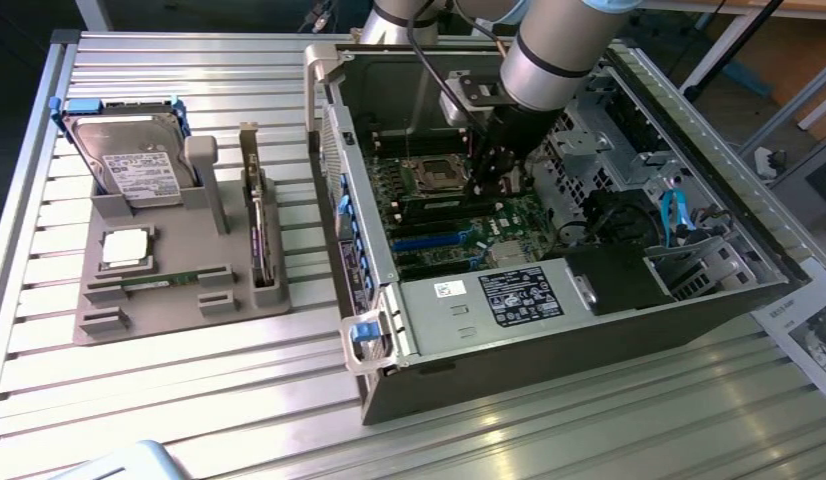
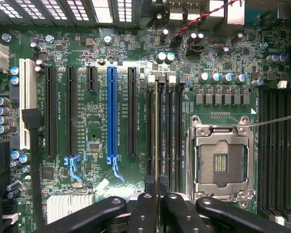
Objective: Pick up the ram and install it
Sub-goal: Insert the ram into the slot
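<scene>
The ram (image 2: 156, 126) shows edge-on in the wrist view as a thin green stick. It stands over the black memory slots (image 2: 172, 126) of the motherboard (image 2: 92, 116), in line with one of them. My gripper (image 2: 156, 188) is shut on its near end, one black finger on each side. Whether the ram is seated in the slot I cannot tell. In the exterior view my gripper (image 1: 499, 172) reaches down into the open computer case (image 1: 520, 330), beside the processor socket (image 1: 433, 176).
The silver processor socket (image 2: 222, 162) lies next to the memory slots. On the exterior view's left, a grey holder (image 1: 186, 305) carries a hard drive (image 1: 133, 160), an upright expansion card (image 1: 260, 235), a square processor chip (image 1: 126, 247) and a green stick (image 1: 157, 284).
</scene>
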`<state>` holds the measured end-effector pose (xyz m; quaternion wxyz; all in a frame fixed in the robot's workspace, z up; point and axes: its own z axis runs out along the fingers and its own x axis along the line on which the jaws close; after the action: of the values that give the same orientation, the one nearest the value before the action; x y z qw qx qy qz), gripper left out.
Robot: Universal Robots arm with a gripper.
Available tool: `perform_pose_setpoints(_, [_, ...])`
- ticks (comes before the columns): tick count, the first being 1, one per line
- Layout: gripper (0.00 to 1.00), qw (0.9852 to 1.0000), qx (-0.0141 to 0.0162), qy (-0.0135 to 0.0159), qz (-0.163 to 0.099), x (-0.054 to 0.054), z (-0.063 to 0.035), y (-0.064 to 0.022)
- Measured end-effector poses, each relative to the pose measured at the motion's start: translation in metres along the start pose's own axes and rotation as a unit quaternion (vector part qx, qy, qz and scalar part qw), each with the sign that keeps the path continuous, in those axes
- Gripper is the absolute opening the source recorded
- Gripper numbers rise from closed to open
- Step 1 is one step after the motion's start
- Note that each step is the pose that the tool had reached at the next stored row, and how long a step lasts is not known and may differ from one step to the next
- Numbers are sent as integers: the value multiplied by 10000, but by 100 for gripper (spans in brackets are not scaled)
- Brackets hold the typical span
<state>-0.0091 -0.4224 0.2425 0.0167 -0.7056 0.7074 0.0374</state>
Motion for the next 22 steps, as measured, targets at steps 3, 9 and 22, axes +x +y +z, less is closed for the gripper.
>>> perform_pose_setpoints(3, [12, 10000, 0, 1, -1, 2, -1, -1])
perform_pose_setpoints(9, [12, 10000, 0, 1, 0, 3, 10, -1])
perform_pose_setpoints(22, [12, 10000, 0, 1, 0, 8, 35, 0])
